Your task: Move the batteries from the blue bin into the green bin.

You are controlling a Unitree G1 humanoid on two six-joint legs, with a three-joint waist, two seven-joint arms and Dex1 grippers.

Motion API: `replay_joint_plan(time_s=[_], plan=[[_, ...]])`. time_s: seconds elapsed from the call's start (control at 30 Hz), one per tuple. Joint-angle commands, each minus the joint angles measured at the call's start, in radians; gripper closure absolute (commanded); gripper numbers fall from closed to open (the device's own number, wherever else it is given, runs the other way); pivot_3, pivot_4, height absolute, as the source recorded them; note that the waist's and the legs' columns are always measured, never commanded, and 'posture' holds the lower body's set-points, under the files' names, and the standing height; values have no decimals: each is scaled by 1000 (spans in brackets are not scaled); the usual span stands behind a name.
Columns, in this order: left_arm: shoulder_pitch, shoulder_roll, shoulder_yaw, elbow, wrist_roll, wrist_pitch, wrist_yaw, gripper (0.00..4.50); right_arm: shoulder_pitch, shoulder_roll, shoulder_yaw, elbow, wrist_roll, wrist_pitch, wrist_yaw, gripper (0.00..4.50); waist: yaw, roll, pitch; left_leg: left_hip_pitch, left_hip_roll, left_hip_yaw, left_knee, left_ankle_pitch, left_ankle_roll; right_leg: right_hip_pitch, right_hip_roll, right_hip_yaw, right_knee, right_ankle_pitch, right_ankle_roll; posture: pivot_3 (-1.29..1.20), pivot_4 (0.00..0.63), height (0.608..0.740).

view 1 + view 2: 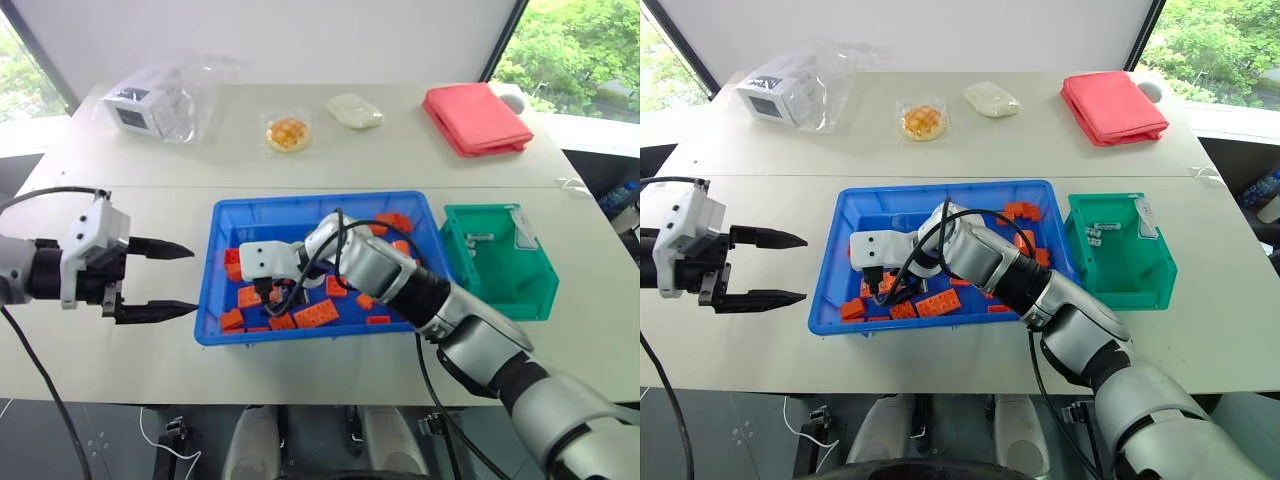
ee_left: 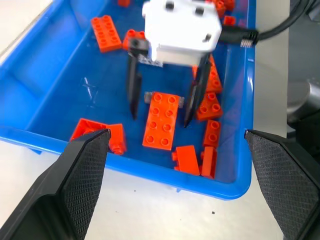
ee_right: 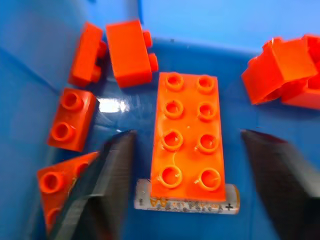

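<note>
Blue bin: the blue bin [image 1: 220, 268] stood on the white table [image 1: 120, 380], in front of the robot, with many orange bricks [image 2: 107, 33] lying in it.
Green bin: the green bin [image 1: 1145, 285] stood just beside the blue one, on its right side; small silver batteries [image 1: 1095, 233] lay already inside it.
Battery in blue bin: one battery [image 3: 145, 201] lay on the blue floor, partly under the end of a large eight-stud brick [image 3: 189, 137].
Right gripper: the right gripper [image 2: 160, 107] was lowered into the blue bin, its two black fingers [image 2: 133, 90] apart, one on each side of the eight-stud brick. The fingers held nothing.
Left gripper: the left gripper [image 1: 172, 280] hovered over the table, just outside the left wall of the blue bin, wide open and empty.
Further back: a red cloth [image 1: 475, 118] and a clear plastic bag [image 1: 165, 100] lay on the table.
</note>
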Motion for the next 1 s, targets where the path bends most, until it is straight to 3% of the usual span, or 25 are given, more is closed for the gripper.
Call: replay_joint_plan(time_s=[0.03, 0.2, 0.43, 0.63, 0.87, 1.0], plan=[[-25, -2, -7, 5, -2, -9, 4, 0, -6, 34, -50, -17, 24, 25, 12, 3216, 0, 0, 0, 0, 0, 0, 0, 0, 0, 0, 0, 0, 0, 0, 0, 0, 150, 734], [-35, -3, -16, 17, 1, -13, 4, 0, -77, 76, -154, 43, 66, 68, -1, 3279, -2, 0, 0, 0, 0, 0, 0, 0, 0, 0, 0, 0, 0, 0, 0, 0, 150, 734], [-83, -10, -50, 35, 7, -16, 10, 0, -222, 142, -254, 450, 8, -144, -133, 3279, -2, 0, 0, 0, 0, 0, 0, 0, -1, 0, 0, 0, 0, 0, 0, 0, 150, 734], [-116, -19, -74, 29, 1, -10, 14, 0, -222, 132, -265, 524, -21, -251, -83, 277, -3, -1, 0, -1, 0, 0, -1, 0, -1, -1, 0, 0, 0, 0, 0, 0, 150, 734], [-120, -21, -84, 14, -9, -1, 10, 0, -14, -51, -275, 112, 72, -235, 163, 277, 2, -1, 0, 0, 0, -1, -1, 0, -1, 0, 0, 0, 0, 0, 0, 0, 150, 734], [-125, -20, -94, 17, -9, -2, 8, 0, 66, -88, -261, 49, 57, -245, 177, 277, -3, -1, 0, 1, 0, -1, 0, 0, -1, 1, 0, 0, 0, 0, 0, 0, 150, 734]])
